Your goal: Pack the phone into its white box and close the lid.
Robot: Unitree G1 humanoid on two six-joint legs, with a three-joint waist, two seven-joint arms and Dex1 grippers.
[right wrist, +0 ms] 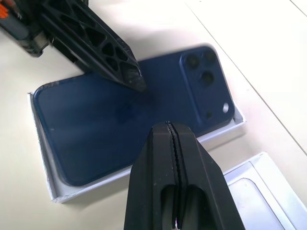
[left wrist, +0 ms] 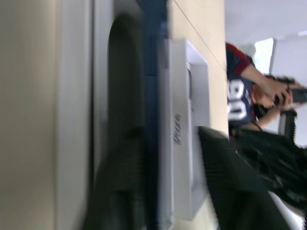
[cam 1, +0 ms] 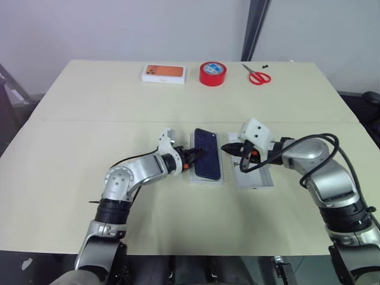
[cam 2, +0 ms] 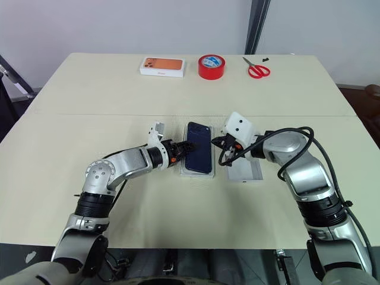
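**Tilted over the tray, phone between two grippers**

Tilted over the white box [right wrist: 55, 189] near the middle of the desk [cam 1: 89, 202], the phone [right wrist: 120, 124] shows its dark blue back, camera cluster toward the far edge. Just to its right, touching nothing blue, sits the lid [cam 1: 255, 177], open side up. Reaching in from the left with elbow bent and forearm angled across the desk, the left gripper [cam 1: 195, 157] has its fingers parted at the phone's left edge, one fingertip [right wrist: 136, 84] over the blue surface; cannot tell whether it touches. Coming in from the right, forearm sweeping inward over the lid, the right gripper [right wrist: 169, 132] points at the phone's right edge, fingers pressed together, holding nothing. Along the far edge: a white box with orange picture [cam 1: 164, 73], a red tape roll [cam 1: 212, 73], red scissors [cam 1: 257, 75].
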